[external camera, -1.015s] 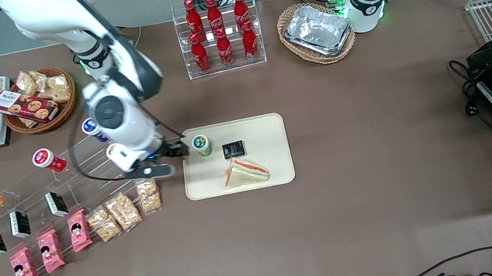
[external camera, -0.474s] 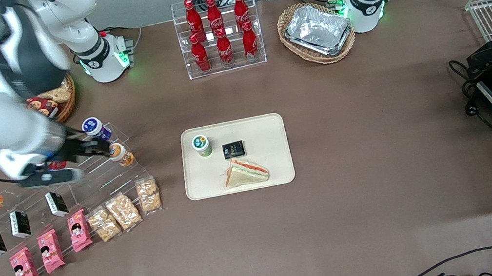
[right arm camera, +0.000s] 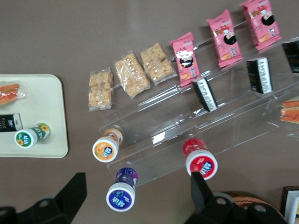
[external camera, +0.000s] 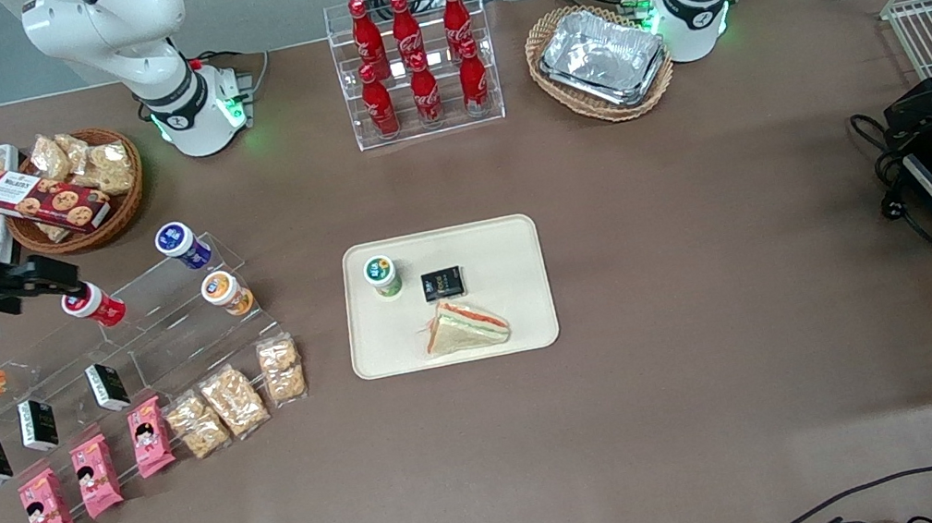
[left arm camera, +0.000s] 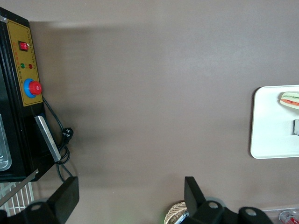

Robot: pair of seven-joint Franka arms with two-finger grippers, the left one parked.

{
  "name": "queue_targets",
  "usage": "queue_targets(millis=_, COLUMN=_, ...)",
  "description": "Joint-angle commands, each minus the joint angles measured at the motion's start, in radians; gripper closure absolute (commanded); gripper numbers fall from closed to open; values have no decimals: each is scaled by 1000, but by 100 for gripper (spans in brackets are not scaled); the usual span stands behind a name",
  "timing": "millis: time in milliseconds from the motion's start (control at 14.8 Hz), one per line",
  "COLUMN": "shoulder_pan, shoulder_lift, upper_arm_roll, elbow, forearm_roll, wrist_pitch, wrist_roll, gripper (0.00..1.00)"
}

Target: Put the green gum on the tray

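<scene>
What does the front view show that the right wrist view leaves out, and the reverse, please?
Only the front view shows the cola bottles and foil trays. Only the right wrist view looks down past the fingers of the open gripper, high over the red-bodied bottle. Both show the green gum standing on the tray.

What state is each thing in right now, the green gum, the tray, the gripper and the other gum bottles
green gum: upright on the tray, free of the gripper.
tray: flat on the table, also holding a sandwich and a black packet.
gripper: open, empty, above the red gum.
orange gum: tilted on the clear rack.
purple gum: tilted on the clear rack.
</scene>
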Motion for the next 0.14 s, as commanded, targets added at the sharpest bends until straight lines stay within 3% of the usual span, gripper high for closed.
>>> queue_targets(millis=0, shoulder_pan=0, shoulder_lift=39, upper_arm_roll=-6, elbow=94, forearm_roll=5, wrist_pitch=-75, wrist_roll=-14, gripper=0)
queue_targets(millis=68, shoulder_pan=-1, shoulder_lift=40, upper_arm_roll=-6, elbow=94, forearm_roll=5, wrist_pitch=-78, wrist_roll=-14, gripper=0)
